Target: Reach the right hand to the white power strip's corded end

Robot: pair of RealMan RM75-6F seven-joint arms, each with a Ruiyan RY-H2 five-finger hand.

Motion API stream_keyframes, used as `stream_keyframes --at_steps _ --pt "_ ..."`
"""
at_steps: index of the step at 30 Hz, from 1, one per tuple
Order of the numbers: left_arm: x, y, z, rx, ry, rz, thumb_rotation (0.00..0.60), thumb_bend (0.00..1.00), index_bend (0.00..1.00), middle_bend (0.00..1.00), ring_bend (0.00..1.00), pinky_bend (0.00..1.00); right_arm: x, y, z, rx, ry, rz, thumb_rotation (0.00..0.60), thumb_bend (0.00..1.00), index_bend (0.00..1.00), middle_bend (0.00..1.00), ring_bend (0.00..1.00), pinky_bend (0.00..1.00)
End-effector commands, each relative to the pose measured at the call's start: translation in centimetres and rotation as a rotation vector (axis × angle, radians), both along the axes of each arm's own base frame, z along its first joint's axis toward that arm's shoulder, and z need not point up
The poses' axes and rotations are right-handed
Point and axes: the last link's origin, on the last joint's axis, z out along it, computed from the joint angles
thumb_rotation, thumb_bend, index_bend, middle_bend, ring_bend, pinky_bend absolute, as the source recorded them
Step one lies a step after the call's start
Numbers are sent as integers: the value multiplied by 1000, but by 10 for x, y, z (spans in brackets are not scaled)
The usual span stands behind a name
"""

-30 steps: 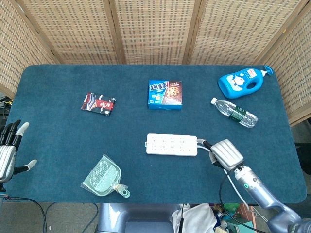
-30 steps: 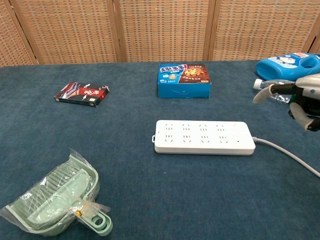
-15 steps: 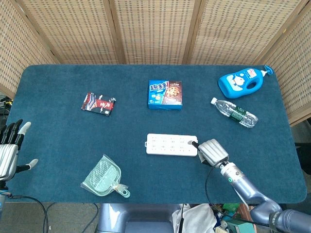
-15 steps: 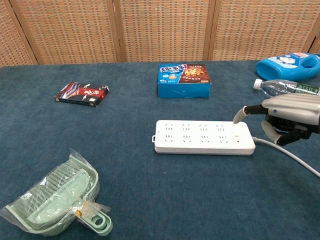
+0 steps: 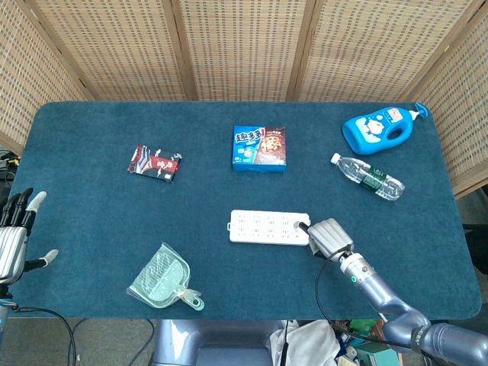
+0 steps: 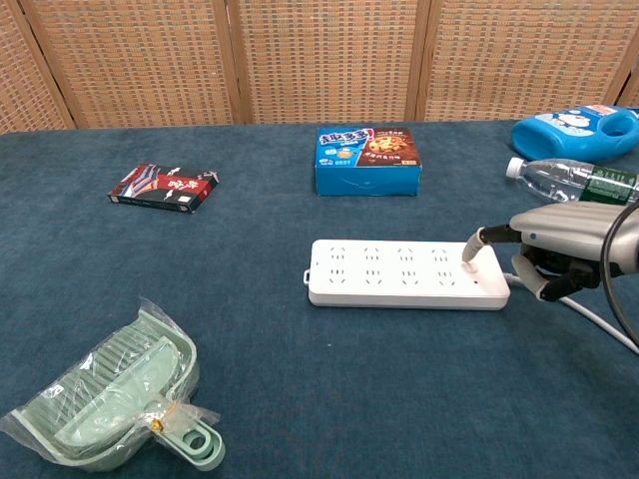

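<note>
The white power strip (image 5: 269, 227) (image 6: 404, 273) lies flat near the table's middle, its grey cord (image 6: 597, 321) running off to the right. My right hand (image 5: 328, 236) (image 6: 554, 244) is at the strip's corded end. One fingertip (image 6: 469, 261) rests on the strip's top near that end, and the other fingers curl beside the cord without holding anything. My left hand (image 5: 14, 236) hovers at the table's left edge, fingers spread and empty; only the head view shows it.
A blue cookie box (image 5: 259, 148) (image 6: 367, 160) lies behind the strip. A red snack packet (image 5: 156, 163) is at the left and a bagged green dustpan (image 5: 162, 277) at front left. A water bottle (image 5: 367, 176) and a blue detergent jug (image 5: 379, 130) lie at back right.
My right hand came down and leftward from above the cord to the strip's corded end, and a fingertip now touches the strip. The left hand barely shifted.
</note>
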Motion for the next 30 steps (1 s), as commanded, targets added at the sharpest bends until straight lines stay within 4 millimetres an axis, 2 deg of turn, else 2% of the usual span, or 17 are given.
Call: stream_keyframes --at_steps 1,19,30 --pt "0 0 0 -2 1 1 600 0 0 0 0 0 0 0 2 -1 -3 0 600 879 193 875 904 1000" --pt "0 1 -2 -8 6 2 600 0 0 0 0 0 -8 5 -9 37 51 -7 600 880 216 875 905 1000" --pt "0 0 -1 -4 2 -2 600 0 0 0 0 0 -8 9 -8 44 74 -12 600 879 257 875 904 1000"
